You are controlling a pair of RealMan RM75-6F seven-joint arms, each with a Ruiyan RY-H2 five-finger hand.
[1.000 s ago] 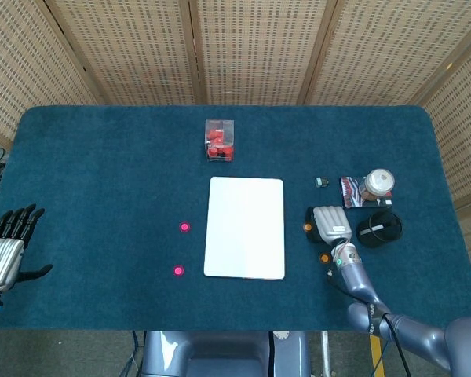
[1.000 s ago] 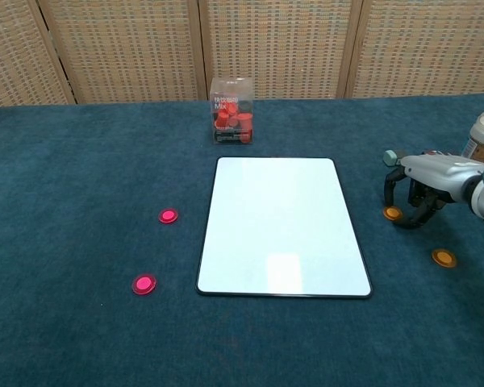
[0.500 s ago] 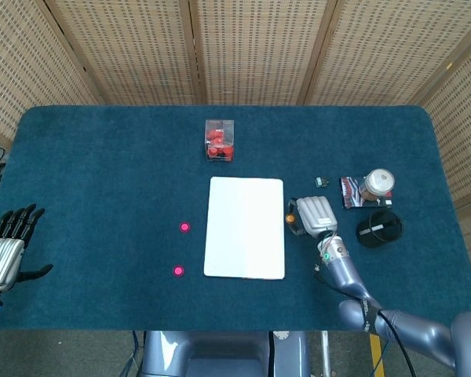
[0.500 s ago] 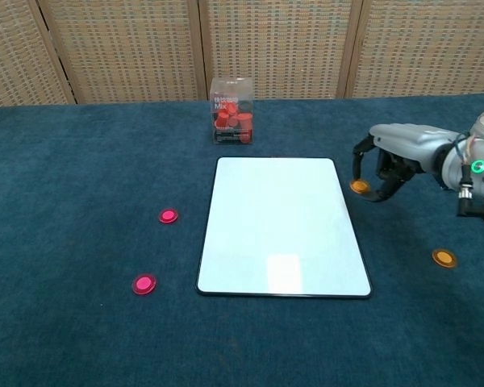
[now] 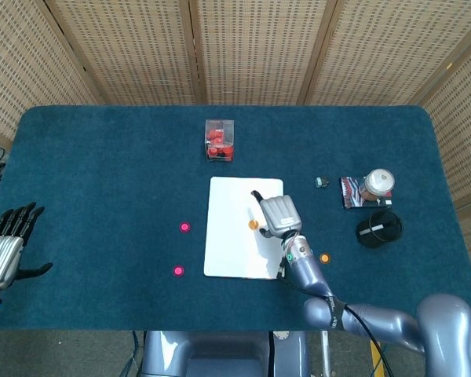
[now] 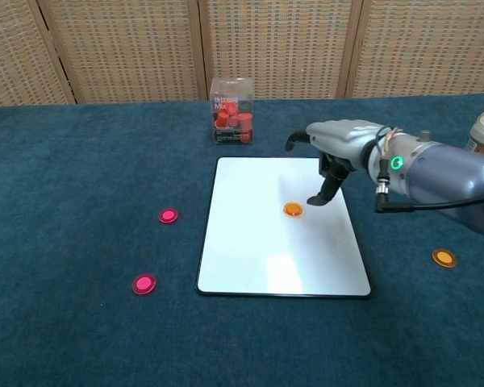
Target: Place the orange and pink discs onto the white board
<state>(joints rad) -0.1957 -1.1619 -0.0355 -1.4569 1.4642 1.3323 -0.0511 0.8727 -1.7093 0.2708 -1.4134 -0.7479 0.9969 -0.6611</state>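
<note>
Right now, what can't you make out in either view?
- Round orange disc on the white board: chest view shows it beside the right hand's fingertip; contact or release cannot be told.
- Left hand: head view only, cut by the left edge; absent from the chest view.
- Clear plastic box of red pieces: label print too small to read.
- Small dark object near the jar: too small to identify.

Left hand (image 5: 4, 250) part cut by frame edge; small obj (image 5: 322, 182) possibly unidentifiable.

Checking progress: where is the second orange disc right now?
The second orange disc lies on the blue cloth right of the white board, near its lower right corner.
</note>
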